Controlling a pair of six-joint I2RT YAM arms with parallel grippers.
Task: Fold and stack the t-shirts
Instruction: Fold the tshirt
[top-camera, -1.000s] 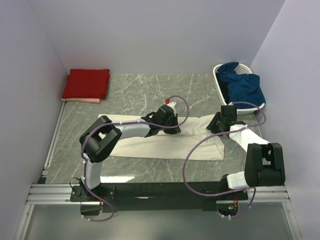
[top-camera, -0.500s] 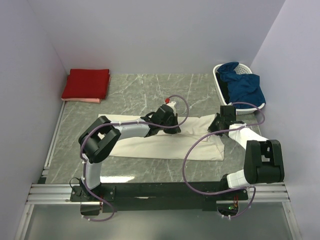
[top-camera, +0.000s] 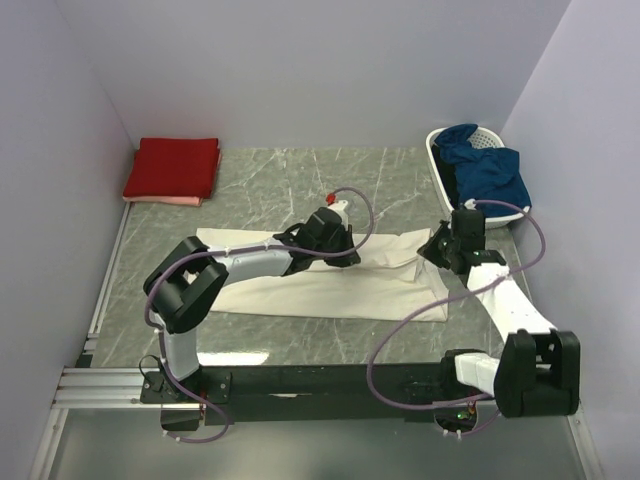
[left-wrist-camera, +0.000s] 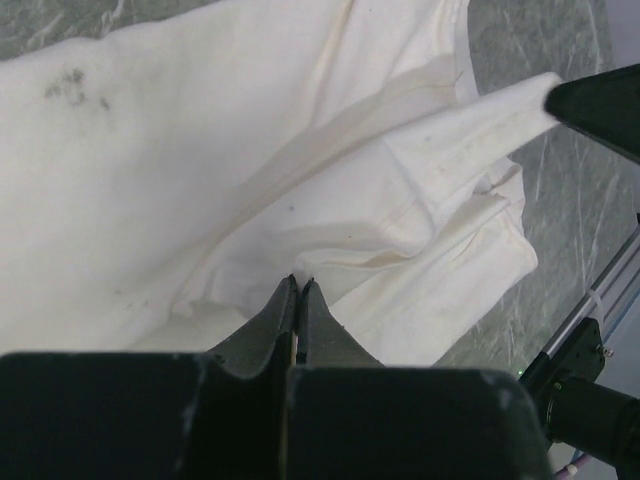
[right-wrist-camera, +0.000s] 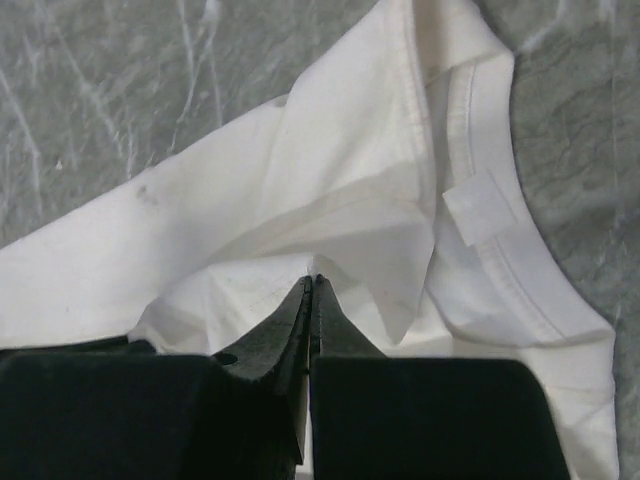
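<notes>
The cream t-shirt (top-camera: 330, 292) lies spread lengthwise across the middle of the table. My left gripper (top-camera: 340, 243) is shut on a fold near its middle, and the left wrist view shows the jaws (left-wrist-camera: 298, 283) pinched on the cream cloth (left-wrist-camera: 200, 150). My right gripper (top-camera: 433, 255) is shut on the shirt's right end, near the collar. In the right wrist view its jaws (right-wrist-camera: 312, 281) hold a raised peak of cloth (right-wrist-camera: 330, 150). A folded red t-shirt (top-camera: 172, 166) rests on a pale pink one (top-camera: 170, 201) at the far left corner.
A white slatted basket (top-camera: 437, 160) with dark blue cloth (top-camera: 488, 172) spilling over its rim stands at the far right, just behind my right wrist. Walls close in the table on the left, back and right. The metal rail (top-camera: 300, 382) runs along the near edge.
My right gripper has gone from open to shut on the shirt's right end, and that arm has lifted. The left arm shifted slightly, still gripping.
</notes>
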